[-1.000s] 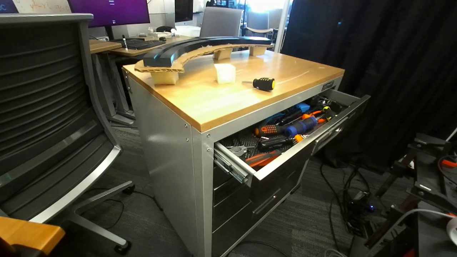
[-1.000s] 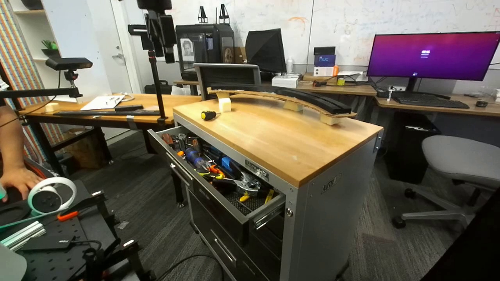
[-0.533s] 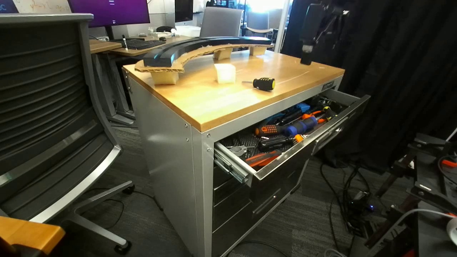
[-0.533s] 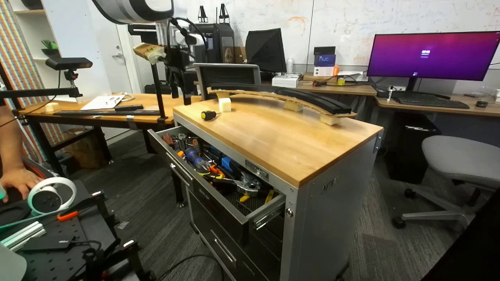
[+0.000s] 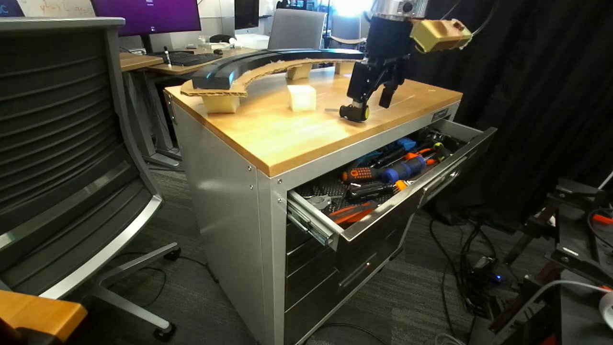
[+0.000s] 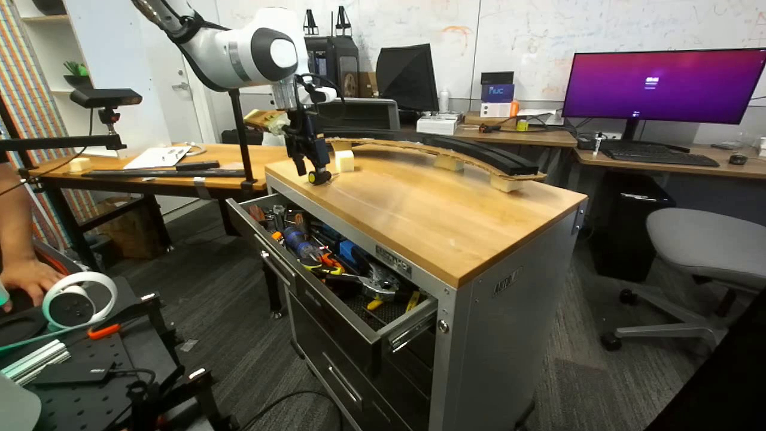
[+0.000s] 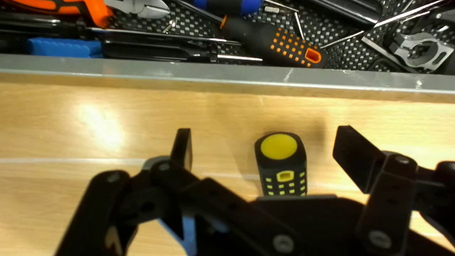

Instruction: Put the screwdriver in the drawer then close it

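Gripper (image 7: 266, 151) spread wide at the stubby screwdriver (image 7: 281, 164), contact hard to make out
The fingers (image 7: 359, 160) stand well apart, one to either side of the screwdriver, the wooden top (image 7: 220, 142) showing through both gaps in the wrist view; in both exterior views one finger overlaps its handle, so touch cannot be told. The screwdriver lies on that top; its shaft hides behind the gripper's body in the wrist view. Near the screwdriver stands a pale block (image 5: 302, 98). Lower than the screwdriver, the drawer (image 6: 353, 332) is pulled out, a blue-banded handle (image 7: 227, 5) in it cropped by the wrist view's top border. Farther from the screwdriver runs a black curved piece (image 5: 282, 57); farthest, a purple-screened monitor (image 5: 148, 17) is cut off at the top in an exterior view
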